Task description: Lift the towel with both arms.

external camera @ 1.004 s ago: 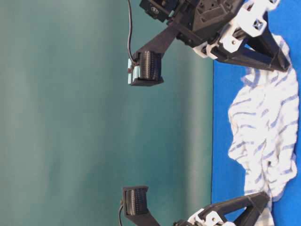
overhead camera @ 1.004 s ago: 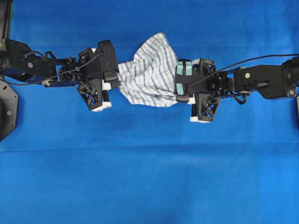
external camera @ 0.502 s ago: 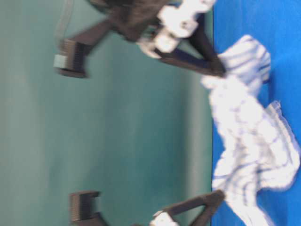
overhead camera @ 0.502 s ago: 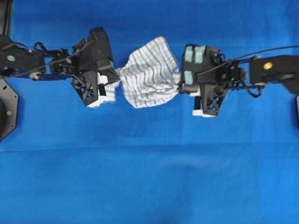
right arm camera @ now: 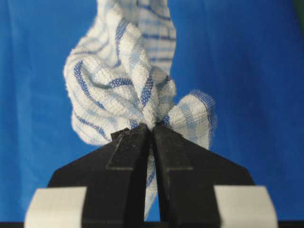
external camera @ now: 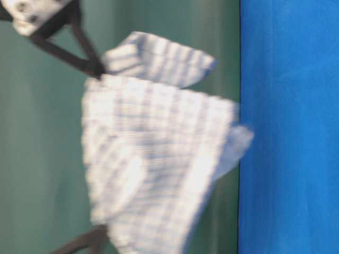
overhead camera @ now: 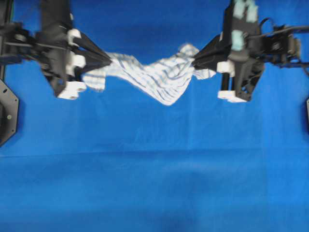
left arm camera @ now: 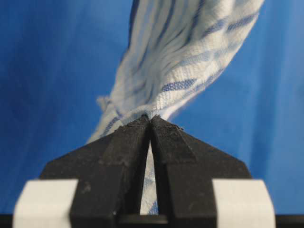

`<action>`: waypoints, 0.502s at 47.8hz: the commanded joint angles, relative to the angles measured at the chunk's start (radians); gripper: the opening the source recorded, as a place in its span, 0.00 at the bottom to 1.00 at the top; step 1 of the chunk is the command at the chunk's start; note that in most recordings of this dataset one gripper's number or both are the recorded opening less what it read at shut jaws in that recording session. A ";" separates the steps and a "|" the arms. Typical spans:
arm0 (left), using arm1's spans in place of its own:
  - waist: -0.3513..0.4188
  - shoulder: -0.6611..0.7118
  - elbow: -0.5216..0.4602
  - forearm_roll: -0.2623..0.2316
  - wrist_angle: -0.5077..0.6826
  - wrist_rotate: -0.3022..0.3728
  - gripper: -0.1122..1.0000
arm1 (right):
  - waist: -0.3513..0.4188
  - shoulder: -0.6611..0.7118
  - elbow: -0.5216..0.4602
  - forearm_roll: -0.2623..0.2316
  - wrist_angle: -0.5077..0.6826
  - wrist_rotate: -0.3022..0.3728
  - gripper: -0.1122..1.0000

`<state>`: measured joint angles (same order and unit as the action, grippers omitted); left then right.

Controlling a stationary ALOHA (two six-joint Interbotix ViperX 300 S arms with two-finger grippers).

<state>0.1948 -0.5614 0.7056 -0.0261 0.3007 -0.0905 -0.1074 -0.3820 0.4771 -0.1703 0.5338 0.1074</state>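
**Towel Off the Sheet, Strung Between Two Clamped Grippers**

The lift looked essentially done. In the overhead view the towel (overhead camera: 154,77) hung as a sagging band between the left gripper (overhead camera: 110,60) at about 9 o'clock of it and the right gripper (overhead camera: 194,62) at about 3 o'clock, sitting in the upper part of the frame, roughly 12 o'clock from the middle of the blue sheet (overhead camera: 154,183). Each pair of jaws was pinched together on a bunched corner of cloth, with no gap beyond the fabric itself. What remained, by my reading, was at most a little more height or a steady hold; nothing was left to grasp.

The overhead view gave the spread of the arms and the sag in the middle, but could not settle whether the cloth had cleared the sheet. The table-level view, turned on its side and blurred, answered that: the towel (external camera: 153,153) stood against the green backdrop (external camera: 47,159), with only one loose corner near the sheet's edge (external camera: 286,127), and whether that corner touched could not be told.

The wrist views showed the grips. In the left wrist view the gripper (left arm camera: 150,119) held a thin, taut pleat of towel (left arm camera: 190,52) running toward 1 o'clock. In the right wrist view the gripper (right arm camera: 152,127) bit a thicker knot of towel (right arm camera: 123,85), with a small flap spilling out toward 2 o'clock.
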 commanded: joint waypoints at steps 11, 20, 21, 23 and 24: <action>-0.005 -0.092 -0.120 0.000 0.049 0.015 0.11 | 0.002 -0.095 -0.163 -0.003 0.097 -0.021 0.14; -0.005 -0.106 -0.178 0.002 0.057 0.020 0.11 | 0.002 -0.107 -0.225 -0.003 0.124 -0.038 0.14; -0.005 -0.106 -0.189 0.002 0.058 0.020 0.11 | 0.002 -0.107 -0.232 -0.003 0.129 -0.041 0.14; -0.005 -0.107 -0.201 0.002 0.060 0.025 0.11 | 0.002 -0.107 -0.247 -0.003 0.137 -0.046 0.14; -0.005 -0.107 -0.206 0.002 0.061 0.028 0.11 | 0.002 -0.107 -0.253 -0.002 0.141 -0.048 0.14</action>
<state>0.1917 -0.6627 0.5446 -0.0261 0.3620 -0.0660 -0.1074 -0.4755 0.2700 -0.1703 0.6673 0.0644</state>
